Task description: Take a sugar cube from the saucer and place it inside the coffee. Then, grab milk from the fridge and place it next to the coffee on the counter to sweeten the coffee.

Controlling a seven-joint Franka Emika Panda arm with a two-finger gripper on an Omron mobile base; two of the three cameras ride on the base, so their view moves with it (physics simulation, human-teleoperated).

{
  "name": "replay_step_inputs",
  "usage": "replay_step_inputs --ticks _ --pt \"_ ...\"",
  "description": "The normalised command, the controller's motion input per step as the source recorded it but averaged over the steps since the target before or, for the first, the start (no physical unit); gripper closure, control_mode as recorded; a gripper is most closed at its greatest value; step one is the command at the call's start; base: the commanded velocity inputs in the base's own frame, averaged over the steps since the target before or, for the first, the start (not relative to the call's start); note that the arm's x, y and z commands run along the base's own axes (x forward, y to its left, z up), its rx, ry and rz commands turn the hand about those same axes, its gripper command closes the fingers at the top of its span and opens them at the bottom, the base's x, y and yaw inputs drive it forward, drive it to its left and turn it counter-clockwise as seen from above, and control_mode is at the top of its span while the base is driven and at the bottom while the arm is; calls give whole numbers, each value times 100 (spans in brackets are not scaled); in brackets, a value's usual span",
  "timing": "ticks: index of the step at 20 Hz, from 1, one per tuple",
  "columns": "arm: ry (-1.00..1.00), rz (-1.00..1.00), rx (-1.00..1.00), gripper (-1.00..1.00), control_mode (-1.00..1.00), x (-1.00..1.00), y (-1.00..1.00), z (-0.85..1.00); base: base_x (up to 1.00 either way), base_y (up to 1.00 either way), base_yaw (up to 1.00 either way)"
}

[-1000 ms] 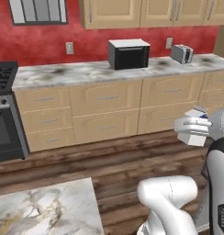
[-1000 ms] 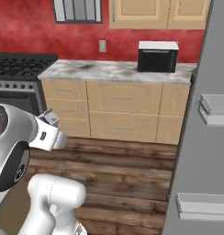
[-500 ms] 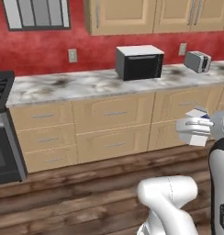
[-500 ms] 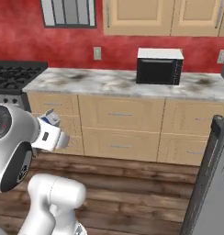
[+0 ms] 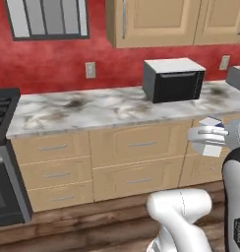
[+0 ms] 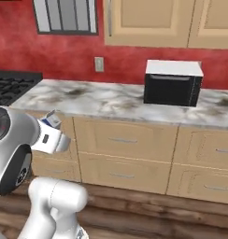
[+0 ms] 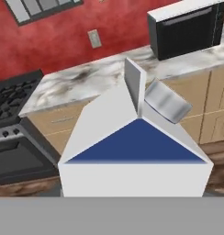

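Note:
My gripper (image 5: 206, 139) is shut on the milk (image 5: 211, 136), a small white gable-topped carton with a dark blue band, held at chest height in front of my arm. In the right base view the milk (image 6: 50, 129) sits at the left, against my white wrist. The hand view has the milk (image 7: 137, 151) close up, covering the fingertips. Beyond it runs the counter (image 5: 107, 109), a veined marble worktop on tan cabinets, also seen as the counter (image 6: 106, 100) and the counter (image 7: 86, 79). The saucer, the coffee and the fridge are out of view.
A black microwave (image 5: 173, 78) stands on the worktop against the red wall. A toaster (image 5: 238, 78) is at the far right. A black stove (image 5: 3, 147) ends the cabinet run on the left. Wooden floor (image 5: 68, 226) lies between me and the cabinets.
The whole picture has shifted: the base has driven and turned, the fridge door has left the right base view and the counter is nearer. The milk stays in my shut gripper.

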Motion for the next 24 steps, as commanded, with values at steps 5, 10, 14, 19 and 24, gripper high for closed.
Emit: replay_step_inputs --ticks 5,10,14,19,24 --pt "0 0 0 100 100 0 0 0 58 0 85" --pt "0 0 0 100 100 0 0 0 47 0 90" --pt "0 0 0 100 100 0 0 0 48 0 90" --pt "0 0 0 100 100 0 0 0 70 0 83" --pt "0 0 0 100 100 0 0 0 100 -2 60"
